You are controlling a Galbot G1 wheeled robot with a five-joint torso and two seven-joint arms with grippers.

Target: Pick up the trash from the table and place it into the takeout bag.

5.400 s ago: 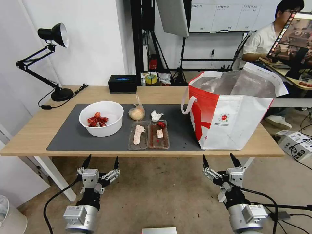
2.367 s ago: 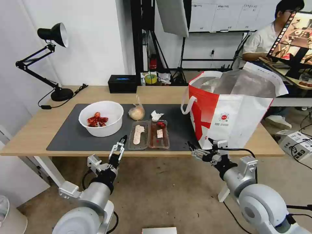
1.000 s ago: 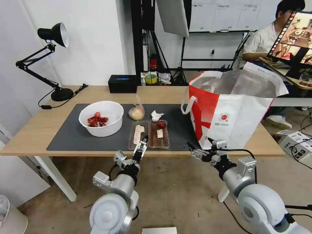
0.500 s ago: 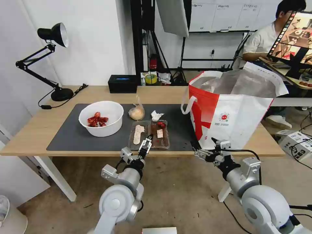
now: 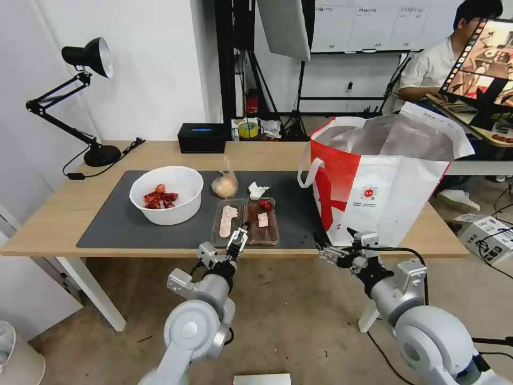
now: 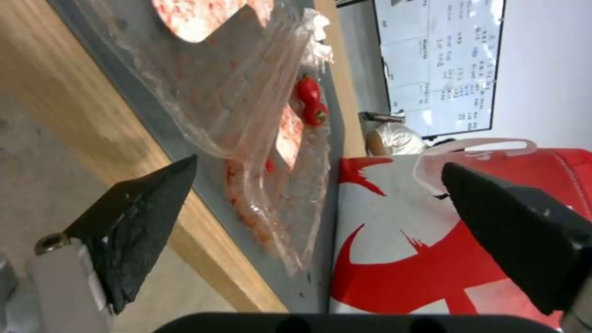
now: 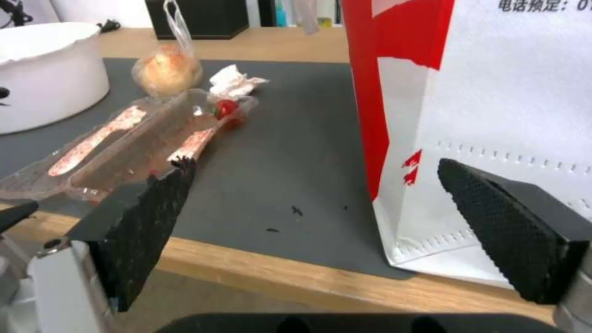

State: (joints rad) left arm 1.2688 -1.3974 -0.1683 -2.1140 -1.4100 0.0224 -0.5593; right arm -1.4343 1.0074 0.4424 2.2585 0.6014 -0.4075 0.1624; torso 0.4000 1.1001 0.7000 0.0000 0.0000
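On the dark mat of the table lie a white bowl with red scraps, a clear hinged tray, a knotted clear bag and a crumpled tissue. The white-and-red takeout bag stands open at the right end. My left gripper is open at the table's front edge, its fingers just short of the tray. My right gripper is open at the front edge beside the takeout bag's lower corner, holding nothing.
A black box sits at the table's back edge and a black desk lamp at the back left corner. A bare strip of mat lies between tray and takeout bag. A person sits at a desk behind the bag.
Both arms moved forward to the table's front edge. The left gripper then slid right along the edge to the tray; the right gripper has barely moved lately.
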